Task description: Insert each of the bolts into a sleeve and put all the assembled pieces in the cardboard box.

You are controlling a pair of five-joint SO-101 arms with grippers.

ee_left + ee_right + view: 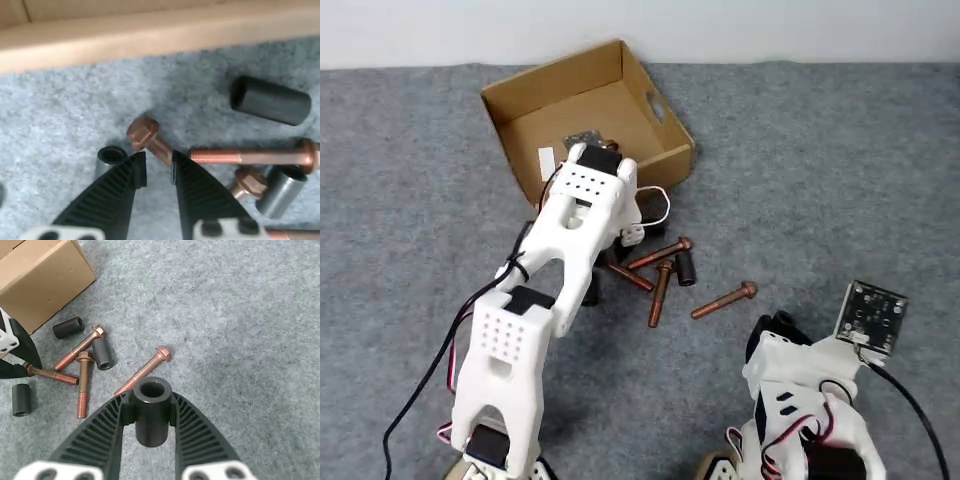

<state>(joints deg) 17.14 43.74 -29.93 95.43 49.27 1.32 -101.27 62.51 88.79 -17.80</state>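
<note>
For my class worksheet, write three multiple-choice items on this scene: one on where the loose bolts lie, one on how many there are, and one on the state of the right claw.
1. Where do the loose bolts lie?
A) on the grey carpet, outside the cardboard box
B) stacked on top of an arm
C) all standing upright in a rack

2. How many bolts can be counted in the right wrist view?
A) two
B) seven
C) four

3. What is the state of the right claw?
A) open and empty
B) shut on a black sleeve
C) shut on a bolt

Answers:
1 A: they rest flat on the carpet beside the box.
2 C: four copper shanks with heads lie there.
3 B: the sleeve sits clamped in it, bore toward the camera.
</note>
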